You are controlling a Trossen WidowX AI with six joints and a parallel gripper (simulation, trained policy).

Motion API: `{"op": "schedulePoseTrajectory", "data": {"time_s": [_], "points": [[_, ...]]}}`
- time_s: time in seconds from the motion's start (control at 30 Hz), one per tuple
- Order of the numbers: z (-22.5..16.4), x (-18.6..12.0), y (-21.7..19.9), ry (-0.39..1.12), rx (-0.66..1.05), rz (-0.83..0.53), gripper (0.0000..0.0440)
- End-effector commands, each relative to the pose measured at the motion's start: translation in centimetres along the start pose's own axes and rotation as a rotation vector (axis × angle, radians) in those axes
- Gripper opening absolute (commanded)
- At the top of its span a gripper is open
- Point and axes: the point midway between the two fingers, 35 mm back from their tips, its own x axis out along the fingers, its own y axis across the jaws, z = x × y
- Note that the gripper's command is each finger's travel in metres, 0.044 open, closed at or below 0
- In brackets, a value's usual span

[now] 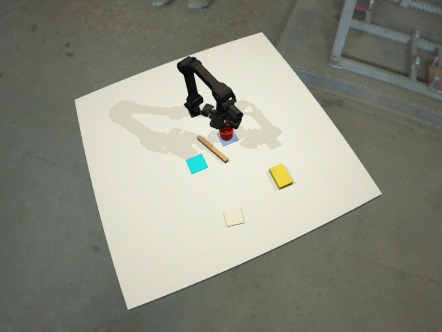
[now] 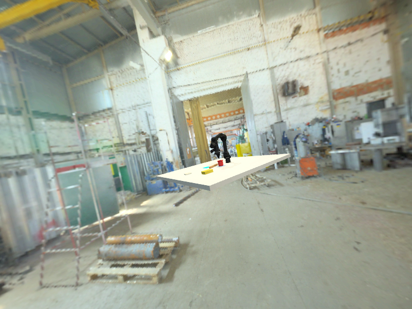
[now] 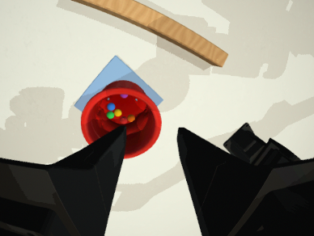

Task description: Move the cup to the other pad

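Note:
The red cup (image 1: pixel 225 136) (image 2: pixel 220 163) (image 3: pixel 91 131) stands upright on the blue pad (image 1: pixel 234 139) (image 3: pixel 115 69). Several coloured marbles (image 3: pixel 117 112) lie inside it. The cyan pad (image 1: pixel 196 163) (image 2: pixel 206 167) lies bare, beyond the wooden bar from the cup. My gripper (image 1: pixel 225 126) (image 3: pixel 152 132) is partly open with nothing between its fingers. It is above the cup and off to one side. In the wrist view the left fingertip overlaps the cup's opening and the right fingertip is outside the rim. Whether a finger touches the cup cannot be told.
The wooden bar (image 1: pixel 212 149) (image 3: pixel 182 36) lies between the blue pad and the cyan pad. A yellow block (image 1: pixel 280 175) (image 2: pixel 206 172) and a cream tile (image 1: pixel 234 216) (image 2: pixel 187 173) lie farther out on the white table (image 1: pixel 160 250).

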Motion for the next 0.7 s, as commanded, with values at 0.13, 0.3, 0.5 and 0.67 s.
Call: {"op": "schedulePoseTrajectory", "data": {"time_s": [0.13,0.3,0.5,0.67], "points": [[-0.3,2.0,-0.1,0.004,0.003,-0.041,0.0184],[-0.4,3.2,-0.1,0.005,-0.006,-0.058,0.0185],[-0.6,4.7,-0.1,0.005,-0.025,-0.073,0.0185],[-0.7,6.2,-0.2,0.006,-0.050,-0.083,0.0184]]}}
